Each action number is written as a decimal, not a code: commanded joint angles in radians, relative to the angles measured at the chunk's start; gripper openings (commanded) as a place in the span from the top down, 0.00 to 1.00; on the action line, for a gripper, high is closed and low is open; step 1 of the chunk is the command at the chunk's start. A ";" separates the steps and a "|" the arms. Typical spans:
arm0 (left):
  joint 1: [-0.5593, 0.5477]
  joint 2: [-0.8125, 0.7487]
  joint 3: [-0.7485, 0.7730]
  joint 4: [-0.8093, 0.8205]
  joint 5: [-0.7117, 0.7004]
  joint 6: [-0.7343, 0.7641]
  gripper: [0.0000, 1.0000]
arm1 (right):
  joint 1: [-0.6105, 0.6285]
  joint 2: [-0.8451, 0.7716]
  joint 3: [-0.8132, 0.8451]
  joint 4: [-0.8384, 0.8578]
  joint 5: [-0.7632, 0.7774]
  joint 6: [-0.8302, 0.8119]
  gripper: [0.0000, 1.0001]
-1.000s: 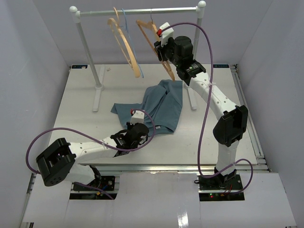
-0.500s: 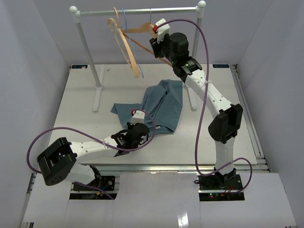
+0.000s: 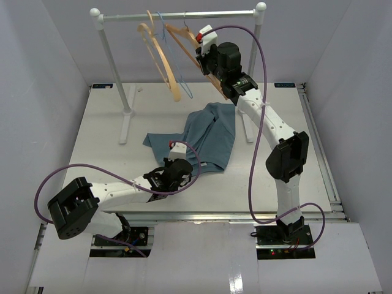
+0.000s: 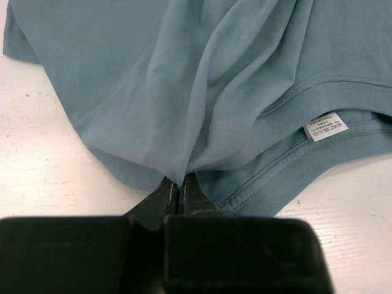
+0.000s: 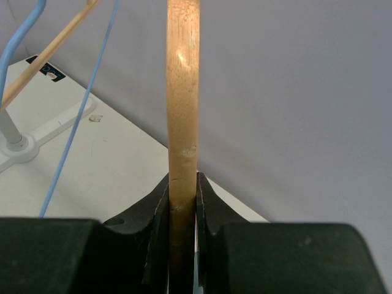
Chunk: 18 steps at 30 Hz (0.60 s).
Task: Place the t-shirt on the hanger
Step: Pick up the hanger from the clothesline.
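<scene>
We see the R gripper (image 5: 182, 187) clamped tight on the wooden hanger (image 5: 184, 92): both jaws press the sides of its pale bar, which runs straight up & away from the jaw tips. Left of those jaws hangs the blue wire hanger (image 5: 76, 116), well apart from them, w/ the rack foot (image 5: 18, 147) on the table (image 5: 110, 165) below-left. In the top view the R arm is raised up by the rail (image 3: 233, 11). A second wooden hanger (image 3: 176, 90) hangs further left of the jaws, beyond the blue one. The gripped hanger's hook sits on the rail. The L gripper (image 4: 177, 188) is down low at the table, jaws closed w/ no gap showing, pinching a fold of the t-shirt (image 4: 184, 92) at its near edge. Cloth fans out ahead of the jaw tips, bunched in creases. The ribbed collar & its white label (image 4: 324, 125) lie ahead-right of the jaws. The t-shirt lies crumpled on the table, just ahead of the L jaws & well apart from the R jaws & the hanger.
</scene>
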 commanded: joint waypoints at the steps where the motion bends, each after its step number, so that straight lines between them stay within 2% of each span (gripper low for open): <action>1: 0.001 -0.013 0.030 -0.001 -0.001 0.003 1.00 | -0.004 -0.023 0.027 0.040 0.007 -0.012 0.92; 18: 0.001 -0.029 0.026 -0.002 0.000 -0.003 1.00 | -0.004 -0.147 -0.015 0.066 -0.012 -0.038 0.92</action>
